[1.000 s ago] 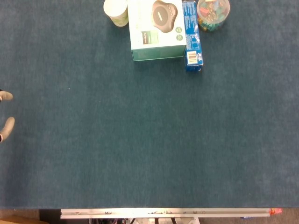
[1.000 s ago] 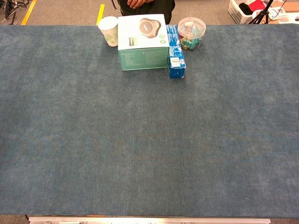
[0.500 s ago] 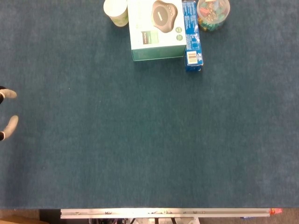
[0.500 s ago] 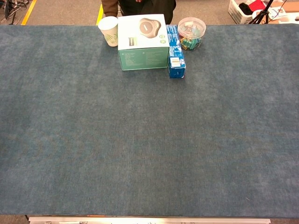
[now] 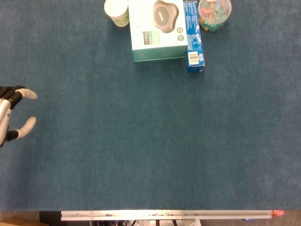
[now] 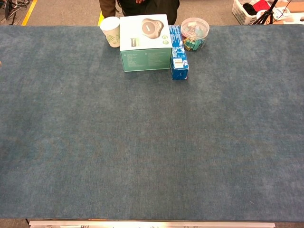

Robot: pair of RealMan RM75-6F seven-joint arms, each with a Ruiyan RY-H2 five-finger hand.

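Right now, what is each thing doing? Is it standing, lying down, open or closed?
Paper cup: upright, open top.
Green box: lying flat, closed.
Blue carton: lying flat against the green box, closed.
Clear tub: upright, lid on, colourful bits inside.
Left hand: fingers apart, holding nothing.

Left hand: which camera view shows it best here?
The head view. There the left hand enters at the left edge above the blue table cover, fingers apart and holding nothing, far from the green box. The chest view shows nothing clear of it, only the cover and the items along the far edge.
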